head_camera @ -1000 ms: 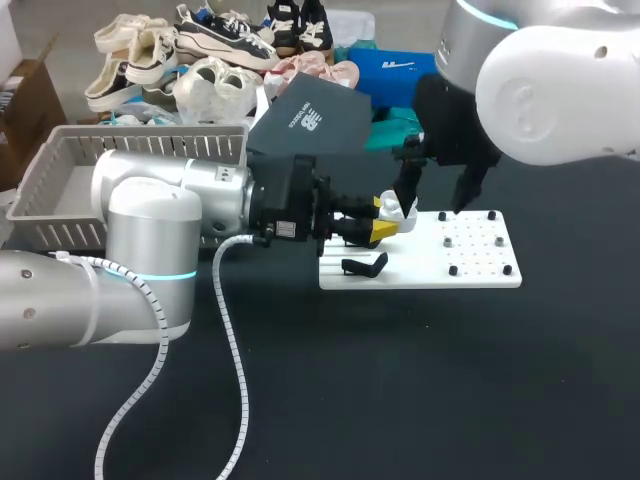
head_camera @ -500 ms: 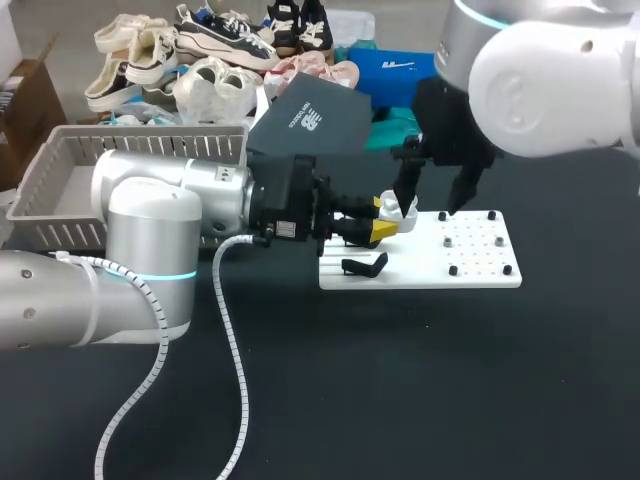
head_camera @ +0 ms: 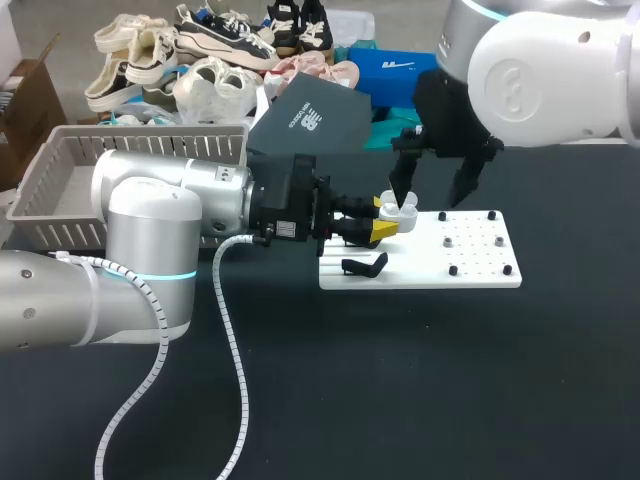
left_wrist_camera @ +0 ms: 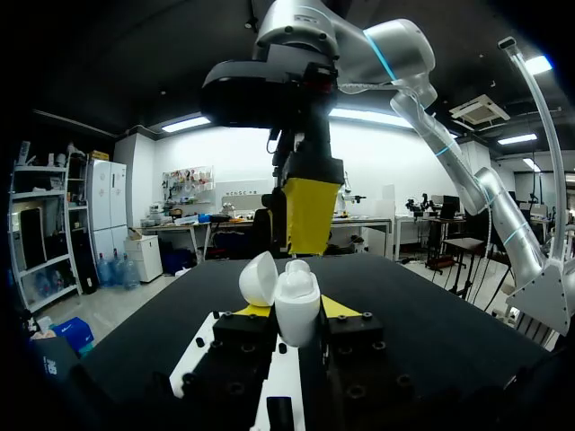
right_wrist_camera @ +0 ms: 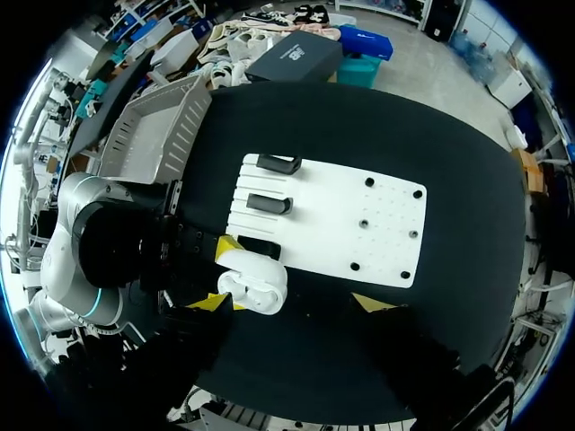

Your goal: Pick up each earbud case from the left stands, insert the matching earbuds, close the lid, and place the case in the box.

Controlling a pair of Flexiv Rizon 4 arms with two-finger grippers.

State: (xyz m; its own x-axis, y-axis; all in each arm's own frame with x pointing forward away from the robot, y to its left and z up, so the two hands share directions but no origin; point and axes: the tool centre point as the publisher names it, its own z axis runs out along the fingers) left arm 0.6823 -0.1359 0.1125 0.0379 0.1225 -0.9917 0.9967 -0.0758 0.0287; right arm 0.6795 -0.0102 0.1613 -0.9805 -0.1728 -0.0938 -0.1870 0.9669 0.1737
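Observation:
A white earbud case (head_camera: 400, 212) with its lid tipped open is held over the left part of the white board (head_camera: 430, 275). My left gripper (head_camera: 385, 222) is shut on the case from both sides. In the left wrist view the case (left_wrist_camera: 296, 310) stands upright between the yellow fingertips (left_wrist_camera: 340, 307). My right gripper (head_camera: 435, 185) hangs open just above the case, fingers wide apart and touching nothing. In the right wrist view the case (right_wrist_camera: 252, 280) lies below and between the spread fingertips (right_wrist_camera: 208, 303).
Black stands (right_wrist_camera: 269, 204) sit on the board's left half, and small black pegs (head_camera: 470, 245) dot its right half. A grey basket (head_camera: 60, 180) stands at the far left. A dark box (head_camera: 310, 120) lies behind the board.
My right gripper has shifted slightly at about the same height and its fingers have spread wider. The left arm and the case have stayed still.

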